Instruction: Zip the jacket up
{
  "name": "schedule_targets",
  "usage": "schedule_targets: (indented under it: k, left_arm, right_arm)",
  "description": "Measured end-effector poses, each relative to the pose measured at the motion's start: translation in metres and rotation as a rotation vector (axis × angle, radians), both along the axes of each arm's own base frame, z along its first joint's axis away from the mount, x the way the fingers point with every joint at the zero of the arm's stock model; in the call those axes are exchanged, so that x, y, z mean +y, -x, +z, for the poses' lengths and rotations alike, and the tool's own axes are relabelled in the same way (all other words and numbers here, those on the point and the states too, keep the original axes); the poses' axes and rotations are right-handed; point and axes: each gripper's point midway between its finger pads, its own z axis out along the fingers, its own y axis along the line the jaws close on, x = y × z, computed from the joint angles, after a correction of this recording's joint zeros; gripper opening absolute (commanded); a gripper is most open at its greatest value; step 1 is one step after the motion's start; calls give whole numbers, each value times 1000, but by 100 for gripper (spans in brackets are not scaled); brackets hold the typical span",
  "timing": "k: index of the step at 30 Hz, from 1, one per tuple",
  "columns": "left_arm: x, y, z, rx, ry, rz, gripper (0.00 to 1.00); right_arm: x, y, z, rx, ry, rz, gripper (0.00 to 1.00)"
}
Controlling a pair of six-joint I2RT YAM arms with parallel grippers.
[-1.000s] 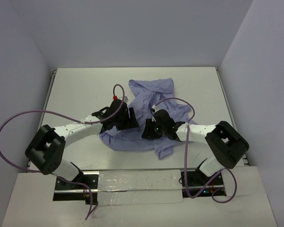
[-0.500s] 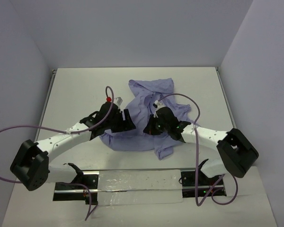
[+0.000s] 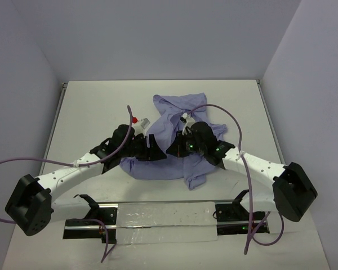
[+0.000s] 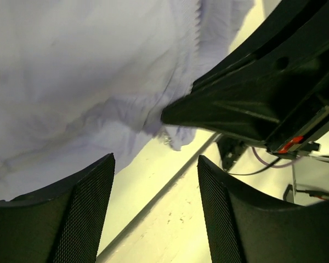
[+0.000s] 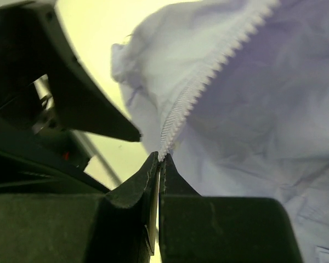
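Rail (image 3: 163,216) along the near desk (image 3: 90,112) edge carries two arm bases. Two purple cables loop outward, the left cable (image 3: 14,164) and the right cable (image 3: 236,126), one per arm.

The two hands meet tip to tip above the middle of the one jacket (image 3: 180,112). The left hand (image 3: 156,152) has its fingers spread and holds nothing; the right hand's dark body blocks much of its wrist view. The right hand (image 5: 159,159) is pinched closed on the jacket's edge at the zipper teeth (image 5: 208,71).

The jacket lies crumpled mid-desk, spreading from beneath the hands toward both the near and far sides. Pale walls (image 3: 158,39) stand behind.
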Motion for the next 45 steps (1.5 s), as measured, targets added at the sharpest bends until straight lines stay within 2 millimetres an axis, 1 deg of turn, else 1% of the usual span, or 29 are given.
schedule_targets:
  k: [3, 6, 11, 13, 15, 18, 24, 27, 32, 34, 42, 45]
  left_arm:
    - [-3, 1, 5, -12, 20, -20, 69]
    - [-2, 4, 9, -26, 36, -44, 69]
    - [5, 8, 37, -115, 92, -81, 70]
    - [8, 9, 46, -145, 109, -91, 70]
    - [9, 10, 51, -159, 118, -100, 70]
    - [9, 12, 51, -158, 129, -115, 68]
    - [5, 22, 44, -123, 165, -161, 63]
    - [3, 25, 45, -111, 193, -175, 61]
    - [0, 28, 50, -110, 230, -186, 49]
    - [-1, 28, 53, -113, 242, -188, 46]
    - [-3, 27, 57, -112, 259, -184, 46]
    - [-3, 27, 57, -111, 259, -183, 50]
  right_arm:
    - [3, 8, 11, -8, -34, 42, 0]
    - [4, 16, 26, -30, -72, 82, 0]
    - [6, 28, 46, -63, -129, 150, 0]
    - [7, 31, 52, -73, -148, 176, 0]
    - [7, 34, 56, -80, -160, 195, 0]
    - [8, 37, 59, -82, -173, 217, 0]
    - [8, 39, 63, -86, -193, 237, 0]
    - [8, 39, 67, -94, -205, 243, 0]
    - [9, 40, 70, -95, -219, 249, 0]
    - [9, 40, 71, -94, -223, 252, 0]
    - [11, 41, 74, -97, -237, 259, 0]
    - [11, 41, 73, -95, -237, 262, 0]
